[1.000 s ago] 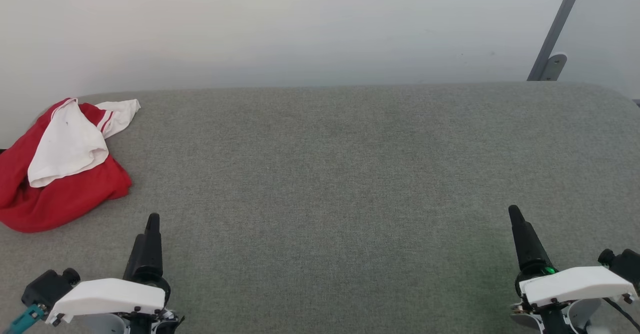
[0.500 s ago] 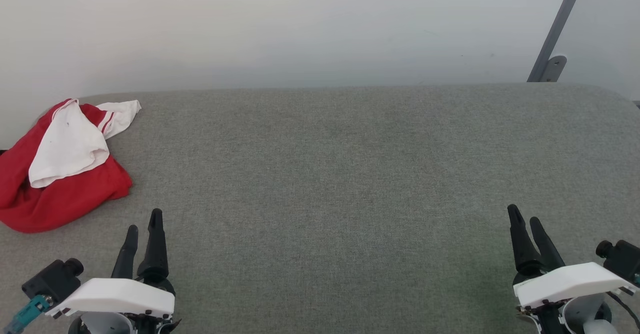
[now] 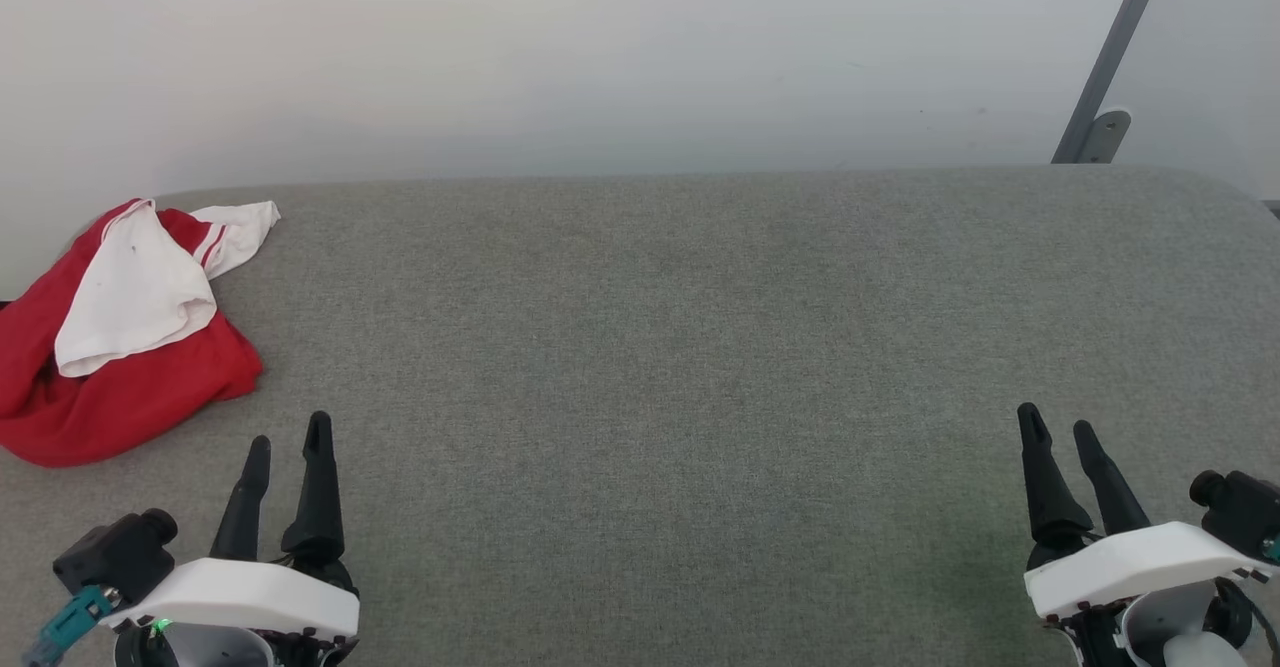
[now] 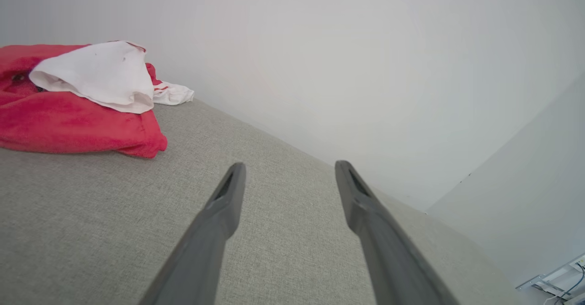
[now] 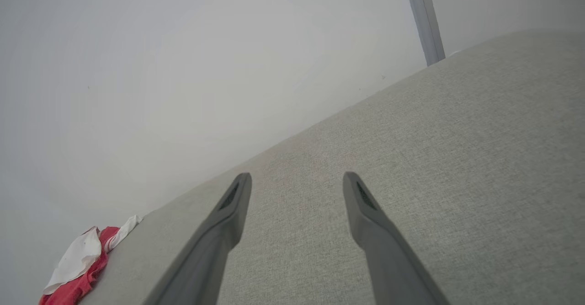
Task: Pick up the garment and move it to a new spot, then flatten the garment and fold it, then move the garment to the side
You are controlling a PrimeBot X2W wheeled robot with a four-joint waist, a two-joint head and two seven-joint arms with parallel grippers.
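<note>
The garment (image 3: pixel 120 347) is a crumpled red heap with white fabric and a striped sleeve on top, lying at the far left of the grey cloth-covered table (image 3: pixel 660 347). The left wrist view has the garment (image 4: pixel 68 113) at its upper left, and the right wrist view has the garment (image 5: pixel 77 268) small at its lower left. My left gripper (image 3: pixel 288 429) hovers open near the front edge, just right of and below the heap, holding nothing. My right gripper (image 3: pixel 1058 421) stands open at the front right, far from the garment, with nothing between its fingers.
A pale wall runs behind the table's far edge. A grey metal post (image 3: pixel 1105 67) with a bracket leans at the back right. The table's corners are rounded, and the garment lies close to the left edge.
Both grippers have turned about their wrists, so both fingers of each now show side by side where one showed before. The garment has not moved.
</note>
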